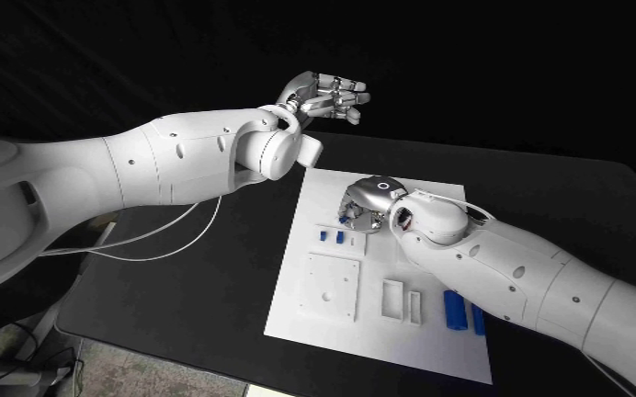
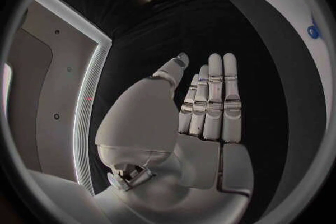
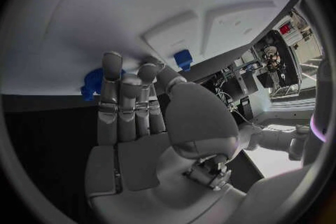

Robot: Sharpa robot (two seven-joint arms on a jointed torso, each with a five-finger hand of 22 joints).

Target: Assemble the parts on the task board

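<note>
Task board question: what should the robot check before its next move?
1. Task board flat on the black table: ok.
2. Left hand out of the way: ok, raised beyond the board, fingers straight, holding nothing.
3. Right hand over the board: ok, low over the small blue parts.
4. Right hand gripping a part: cannot tell, its fingertips hide it.
5. Blue cylinders untouched: ok, lying near the board's right edge.
</note>
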